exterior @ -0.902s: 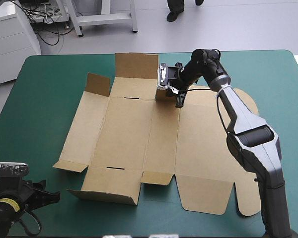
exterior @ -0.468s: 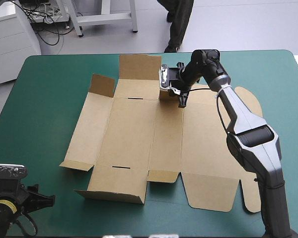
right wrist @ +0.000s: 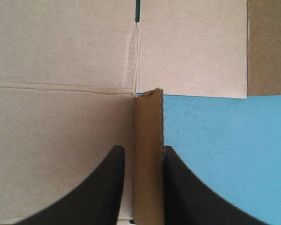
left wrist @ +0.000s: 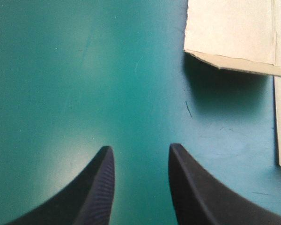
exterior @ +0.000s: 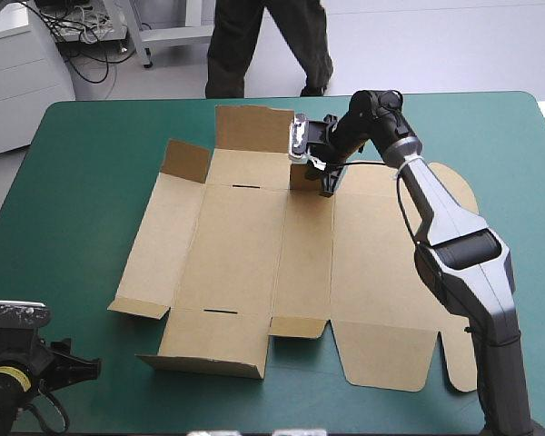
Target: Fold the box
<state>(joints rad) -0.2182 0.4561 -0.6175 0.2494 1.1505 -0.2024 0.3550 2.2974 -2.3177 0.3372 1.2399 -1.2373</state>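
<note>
The brown box (exterior: 254, 254) lies as a cut sheet spread over the middle of the teal-green table, with a few flaps tilted up at its far and near edges. My right gripper (exterior: 322, 178) is at the sheet's far edge, opening around a small upright flap (right wrist: 148, 140). That flap stands on edge between the two black fingers (right wrist: 113, 187), no longer gripped. My left gripper (exterior: 71, 367) sits low at the table's near left corner, away from the sheet. It stands open (left wrist: 139, 152) over bare cover, with a corner of the box (left wrist: 232, 33) ahead of it.
A tall far panel (exterior: 252, 127) and a raised far-left flap (exterior: 186, 161) stand up from the sheet. A low wall (exterior: 209, 356) rises along its near edge. The rounded lid tabs (exterior: 454, 195) lie flat under the right arm. Bare cover (exterior: 82, 200) runs along the left side.
The whole sheet has slid a little to the right with my right gripper still around the flap. My left gripper has drawn back slightly toward the near left corner.
</note>
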